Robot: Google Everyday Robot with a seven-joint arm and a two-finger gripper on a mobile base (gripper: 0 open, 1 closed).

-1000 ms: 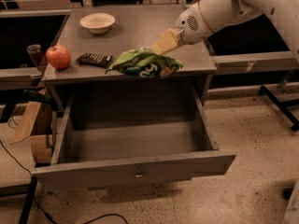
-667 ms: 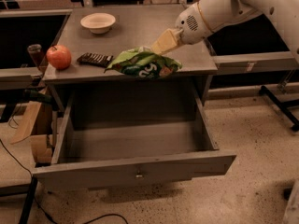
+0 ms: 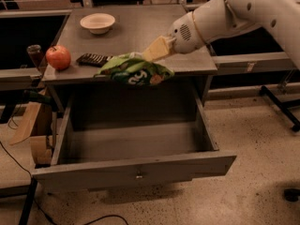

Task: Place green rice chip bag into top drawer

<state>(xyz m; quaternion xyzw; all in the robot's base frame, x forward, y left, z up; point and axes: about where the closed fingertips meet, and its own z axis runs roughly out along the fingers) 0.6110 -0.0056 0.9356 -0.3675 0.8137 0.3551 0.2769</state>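
Desk [image 3: 140, 27]: grey, carries everything listed. Top drawer [image 3: 136, 168]: pulled out beneath the desk front; a release made too far back would likely leave the bag on the desk lip. Green rice chip bag [image 3: 136, 71]: at the desk's front edge, partly overhanging the drawer; slick foil held by one corner may slip or swing wide. Tool [image 3: 151, 52]: above the desk front, closed on the bag's upper edge. Bowl [image 3: 97, 22], apple [image 3: 58, 57]: well apart. Dark ridged bar [image 3: 93, 59]: just beside the bag, could be swept off.

Gripper [image 3: 152, 53] — holding green rice chip bag [image 3: 136, 71] — edged forward.
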